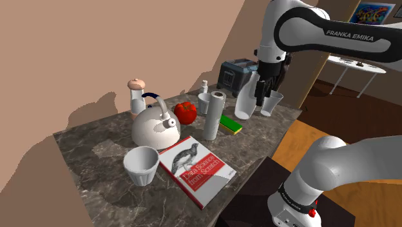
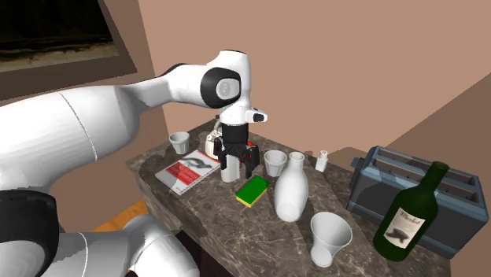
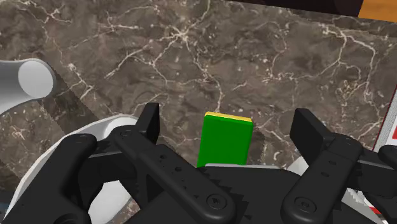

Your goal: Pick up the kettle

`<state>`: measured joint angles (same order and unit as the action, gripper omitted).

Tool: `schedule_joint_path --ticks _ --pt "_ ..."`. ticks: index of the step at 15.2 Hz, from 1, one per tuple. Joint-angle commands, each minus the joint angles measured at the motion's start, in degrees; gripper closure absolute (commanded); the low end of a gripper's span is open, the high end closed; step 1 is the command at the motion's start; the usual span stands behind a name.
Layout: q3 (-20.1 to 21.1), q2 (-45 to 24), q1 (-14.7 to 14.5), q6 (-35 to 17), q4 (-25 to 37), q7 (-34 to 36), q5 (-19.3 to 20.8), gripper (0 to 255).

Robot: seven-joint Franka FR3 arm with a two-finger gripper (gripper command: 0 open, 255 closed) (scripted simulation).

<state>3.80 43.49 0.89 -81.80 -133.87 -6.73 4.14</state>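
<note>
Gripper wide open over the sponge, kettle well off to the side.

I see the gripper (image 3: 228,121) with its fingers spread wide and clasping nothing, hanging above the green sponge (image 3: 224,140) on the marble counter (image 1: 96,174). The white kettle (image 1: 154,126) with a dark handle sits upright, well apart from the gripper toward the shoulder view's left. A white cup (image 1: 142,164) stands just in front of it, mouth up, only its white inside showing. A pink-topped shaker (image 1: 136,95) is behind the kettle, a red tomato (image 1: 185,111) is just beside it, and a book (image 1: 196,169) lies flat by the cup. Near the gripper are a white vase (image 1: 243,103) and a tapered cup (image 1: 272,103), both upright; I can't tell their contents. A green wine bottle (image 2: 409,216) stands against the toaster (image 2: 378,169).
</note>
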Motion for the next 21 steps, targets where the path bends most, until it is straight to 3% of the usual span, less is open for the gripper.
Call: schedule_joint_path --ticks 1,11,21 --pt "0.0 0.0 0.0 0.0 0.0 0.0 0.0 0" --pt "9.87 -15.32 -2.03 -2.81 10.72 13.83 -8.32 0" --pt "18.19 -34.76 -3.75 -4.07 28.08 27.93 -10.35 0"
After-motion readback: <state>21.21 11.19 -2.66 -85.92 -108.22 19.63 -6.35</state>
